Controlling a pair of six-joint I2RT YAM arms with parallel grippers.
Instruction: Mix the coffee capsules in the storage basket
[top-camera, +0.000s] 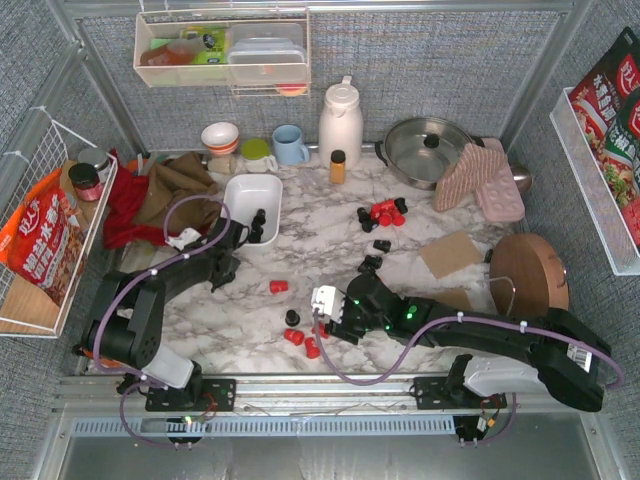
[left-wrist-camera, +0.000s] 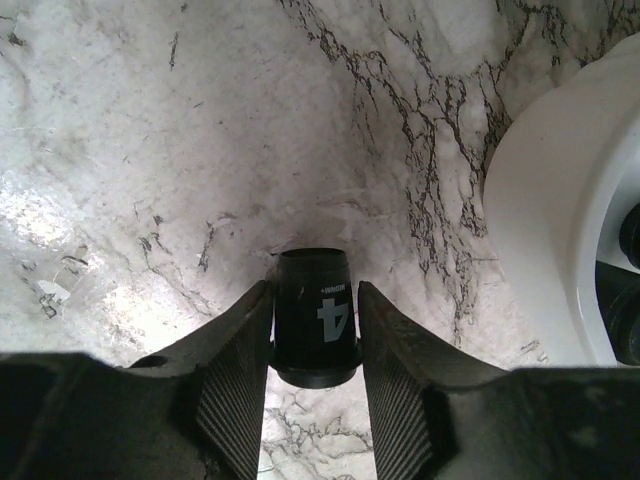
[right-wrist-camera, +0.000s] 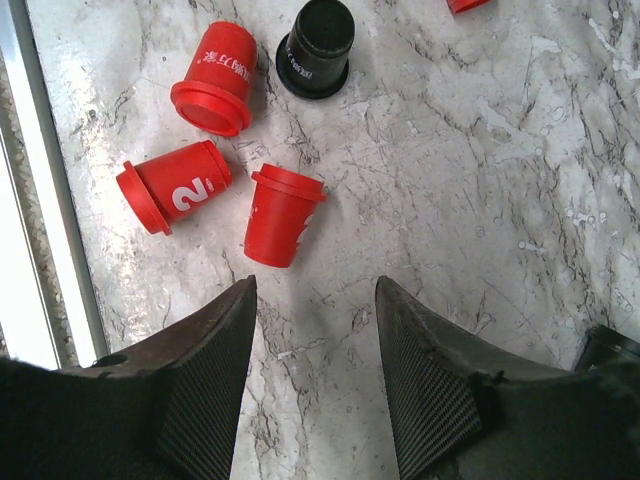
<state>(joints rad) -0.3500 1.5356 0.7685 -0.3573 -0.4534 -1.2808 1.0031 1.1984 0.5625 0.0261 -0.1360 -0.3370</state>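
On the marble tabletop, seen from above, the white storage basket lies at about 11 o'clock from the table's middle. A few black capsules are bunched in its near right corner.

The left gripper sits at the basket's 7 o'clock, just off its rounded outer wall. Its two ribbed fingers are closed about halfway onto a black capsule marked 4. The capsule lies between them with its flanged rim toward the wrist camera, and both pads touch its sides.

The right gripper hovers low over bare marble at about 6 o'clock on the table, its fingers parted about halfway with nothing between them.

In the right wrist view, a tipped red capsule lies just ahead at 11 o'clock. A red capsule marked 2 lies on its side at 10 o'clock. Farther off are another red capsule and a black capsule standing on end.

In the top view, one lone red capsule lies between the two grippers. A mixed red and black cluster lies at about 1 o'clock from the table's middle, well apart from the basket.
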